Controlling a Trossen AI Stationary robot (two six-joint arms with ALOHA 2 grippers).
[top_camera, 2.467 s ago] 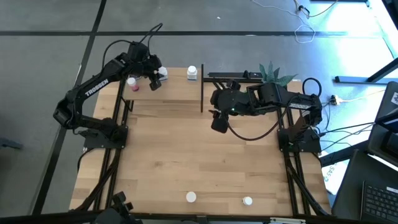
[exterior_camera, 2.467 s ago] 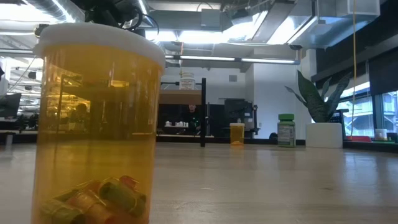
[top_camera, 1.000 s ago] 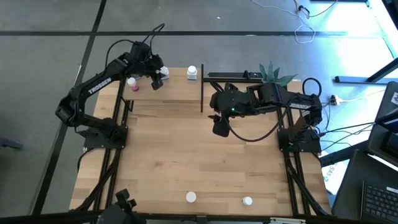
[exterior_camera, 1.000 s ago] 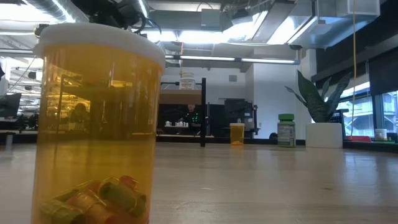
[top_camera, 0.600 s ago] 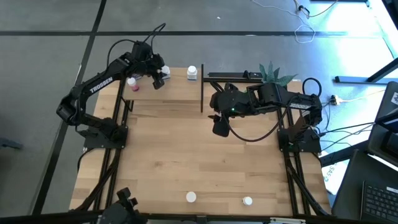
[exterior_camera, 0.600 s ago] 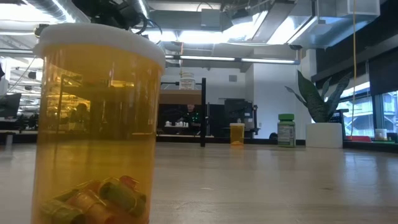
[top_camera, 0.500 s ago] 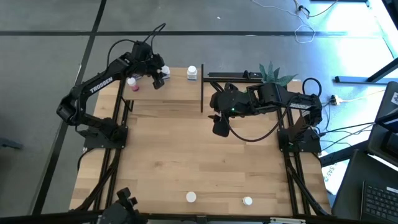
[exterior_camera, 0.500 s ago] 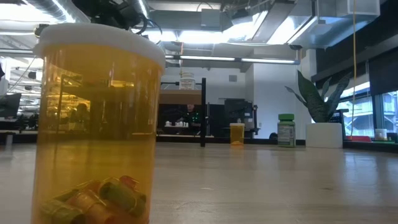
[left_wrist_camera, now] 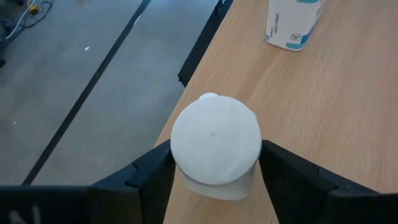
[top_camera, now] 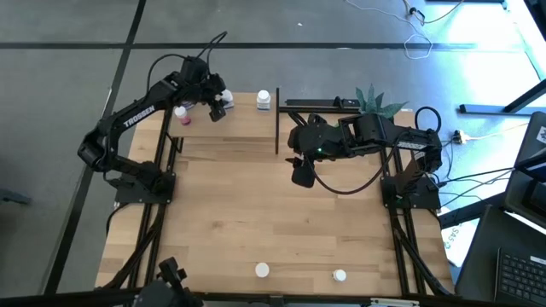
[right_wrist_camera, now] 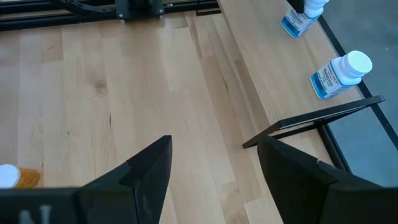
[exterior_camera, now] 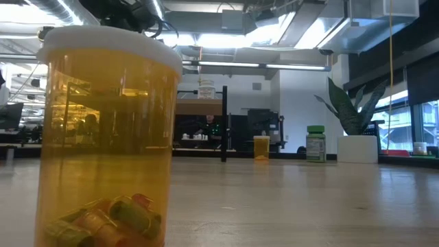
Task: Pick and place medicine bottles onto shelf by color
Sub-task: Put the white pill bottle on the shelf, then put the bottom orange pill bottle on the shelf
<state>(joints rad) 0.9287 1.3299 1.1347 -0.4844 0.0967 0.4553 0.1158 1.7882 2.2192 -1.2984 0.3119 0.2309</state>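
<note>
Left fingers (left_wrist_camera: 214, 180): spread either side of a white-capped bottle (left_wrist_camera: 216, 140) on the shelf (left_wrist_camera: 323, 93); gaps show, so you look to be letting go.
Right fingers (right_wrist_camera: 211, 168): spread, empty, over bare worktop (right_wrist_camera: 93, 93).
Done: a few bottles shelved, two blue-labelled (right_wrist_camera: 339, 73).
Left: orange bottle (exterior_camera: 106, 137) and others on the worktop.

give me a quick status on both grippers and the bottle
Left gripper astride white-capped bottle on shelf. Right gripper open, empty, over table. Nothing in the way.

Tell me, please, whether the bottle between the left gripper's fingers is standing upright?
Upright: the left wrist view looks down on the bottle's round white cap, on the shelf.
</note>
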